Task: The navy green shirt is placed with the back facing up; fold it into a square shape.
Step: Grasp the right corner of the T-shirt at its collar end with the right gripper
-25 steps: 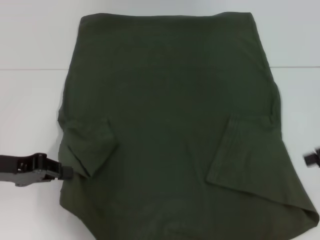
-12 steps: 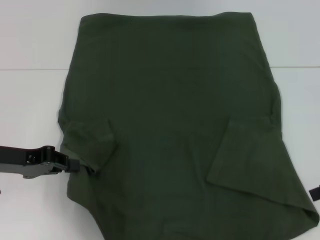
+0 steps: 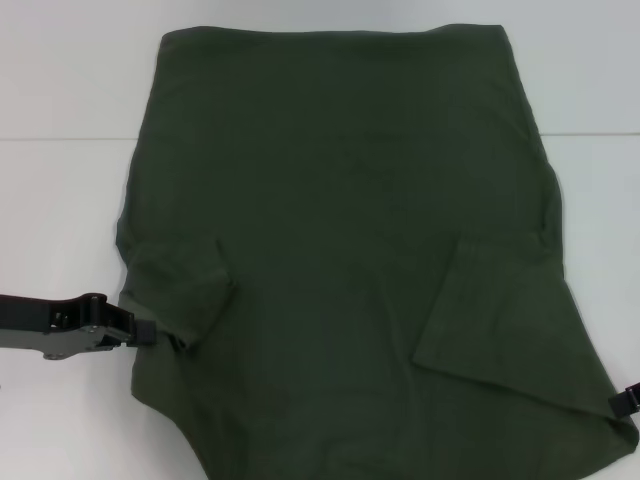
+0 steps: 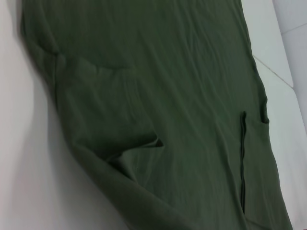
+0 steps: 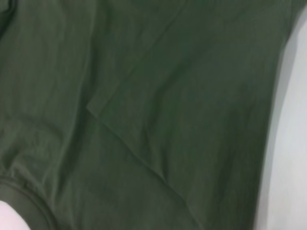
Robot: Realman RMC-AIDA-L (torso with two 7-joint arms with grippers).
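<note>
The navy green shirt [image 3: 350, 250] lies back-up on the white table [image 3: 60, 200], filling the frame's middle, both sleeves already tucked inward. My left gripper [image 3: 150, 335] sits at lower left, tips pinching the shirt at the folded sleeve edge. My right gripper [image 3: 625, 400] peeks in at the lower right, jaws hidden — likely positioned for the next fold.

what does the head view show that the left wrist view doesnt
Only the head view shows the left gripper at the shirt's left edge beside the folded-in left sleeve, the right gripper at the near right corner, and the shirt's far edge. Only the left wrist view shows close-up wrinkles and the raised lip of that sleeve fold. Both show the navy green shirt back up on the white table, with both sleeves folded inward.
</note>
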